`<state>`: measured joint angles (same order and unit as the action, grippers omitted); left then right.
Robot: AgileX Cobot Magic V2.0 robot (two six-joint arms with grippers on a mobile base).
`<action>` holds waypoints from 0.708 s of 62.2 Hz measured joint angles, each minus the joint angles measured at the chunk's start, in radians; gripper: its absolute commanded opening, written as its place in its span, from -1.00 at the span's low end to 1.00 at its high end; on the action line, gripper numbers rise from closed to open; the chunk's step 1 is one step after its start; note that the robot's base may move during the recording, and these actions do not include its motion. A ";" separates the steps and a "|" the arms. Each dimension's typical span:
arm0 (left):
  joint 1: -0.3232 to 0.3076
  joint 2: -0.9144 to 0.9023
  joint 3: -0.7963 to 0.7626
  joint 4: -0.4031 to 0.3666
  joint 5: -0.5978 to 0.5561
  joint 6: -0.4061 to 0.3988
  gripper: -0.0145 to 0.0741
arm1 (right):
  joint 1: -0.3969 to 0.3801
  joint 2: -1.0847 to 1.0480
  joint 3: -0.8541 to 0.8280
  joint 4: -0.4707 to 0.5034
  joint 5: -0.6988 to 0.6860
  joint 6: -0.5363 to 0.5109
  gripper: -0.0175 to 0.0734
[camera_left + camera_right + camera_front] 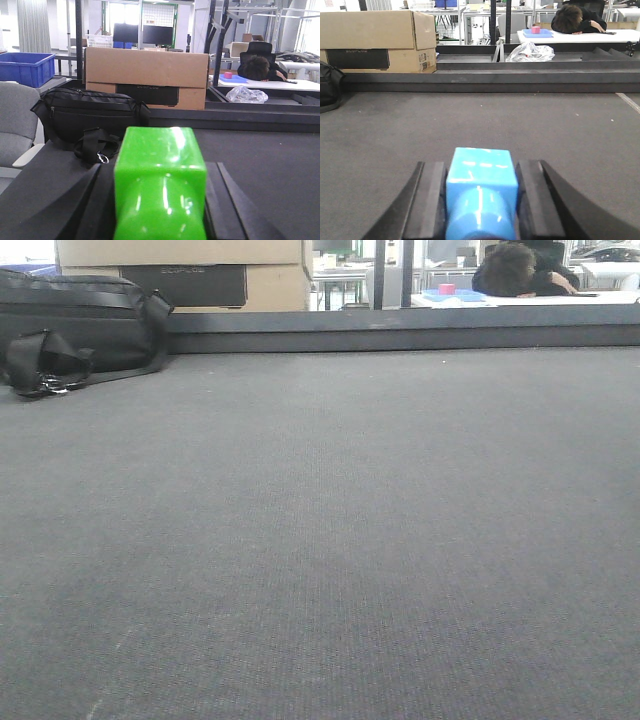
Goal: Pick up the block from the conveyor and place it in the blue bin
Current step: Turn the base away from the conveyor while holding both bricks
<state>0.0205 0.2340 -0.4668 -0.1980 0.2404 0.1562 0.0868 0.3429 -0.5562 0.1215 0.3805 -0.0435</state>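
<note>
Left gripper (161,200) likely nearer; blue bin (26,67) at ten o'clock.
It grips green block (160,160); right gripper (480,200) grips blue block (479,175).

Matte black, wedge-shaped fingers (65,210) are recorded on the left gripper (159,172); matching black fingers (560,210) are recorded on the right gripper (480,167).

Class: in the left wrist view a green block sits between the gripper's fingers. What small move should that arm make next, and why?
Probably raise the left gripper a little off the conveyor: its fingers already clamp the green block, and the blue bin stands off the belt at the view's left, beyond the black bag.
</note>
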 measured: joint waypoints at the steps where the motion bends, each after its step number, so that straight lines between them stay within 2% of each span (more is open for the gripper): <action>1: 0.000 0.000 0.000 0.000 0.000 0.000 -0.92 | 0.000 0.000 0.000 0.000 0.000 0.000 -0.97; 44: 0.000 0.000 0.001 0.000 0.002 0.000 -0.92 | 0.000 0.000 0.000 0.000 0.000 0.000 -0.97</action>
<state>0.0205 0.2340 -0.4658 -0.1980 0.2421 0.1562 0.0868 0.3429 -0.5562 0.1215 0.3805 -0.0435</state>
